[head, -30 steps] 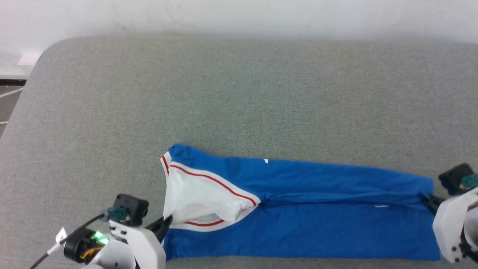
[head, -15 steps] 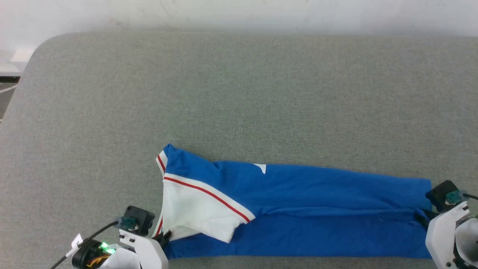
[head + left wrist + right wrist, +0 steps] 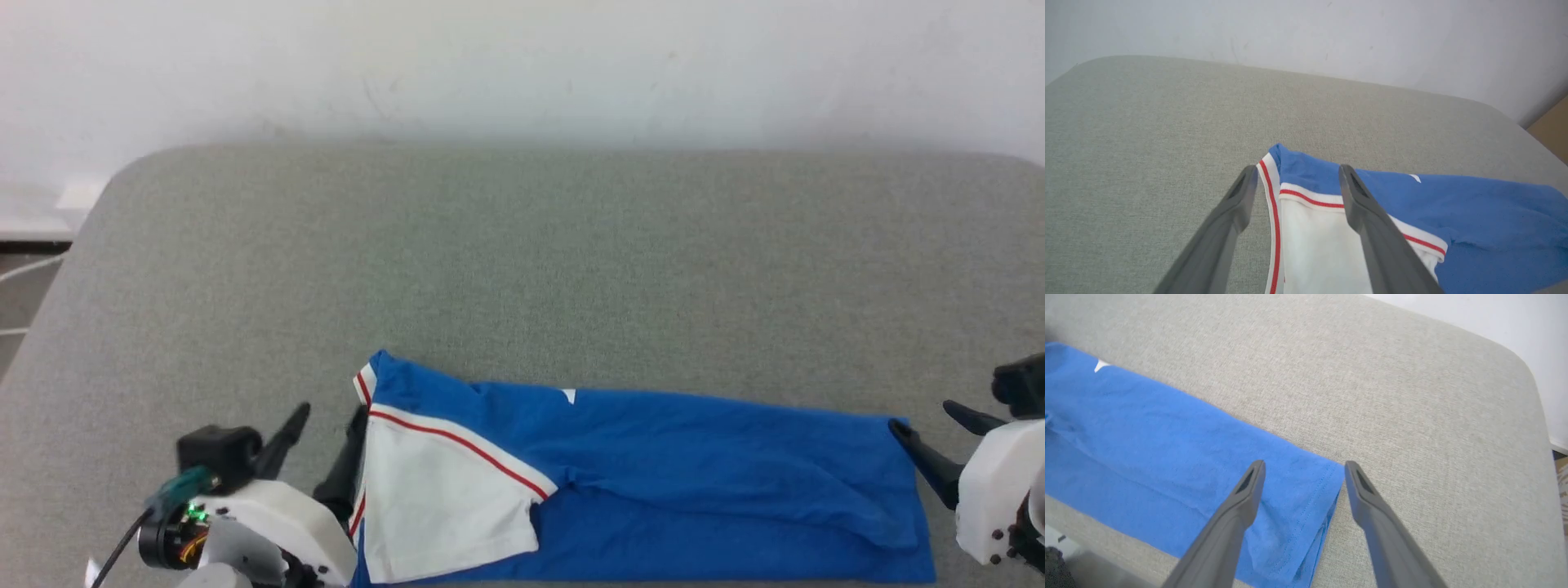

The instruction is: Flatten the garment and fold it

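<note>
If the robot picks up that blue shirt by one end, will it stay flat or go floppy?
Probably floppy: the shirt lies in soft folds and wrinkles. It looks thin, so likely light. Pushed, it would probably bunch up rather than slide, since the gray cloth surface looks rough.

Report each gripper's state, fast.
Left gripper: open, holding nothing, fingers astride the sleeve-end edge of the garment.
Right gripper: open, holding nothing, fingers astride the garment's hem-end edge.

Your head camera looks down over the table (image 3: pixel 522 245); the wrist cameras, seemingly low and close, share opposite ends of the garment (image 3: pixel 694 474).
</note>
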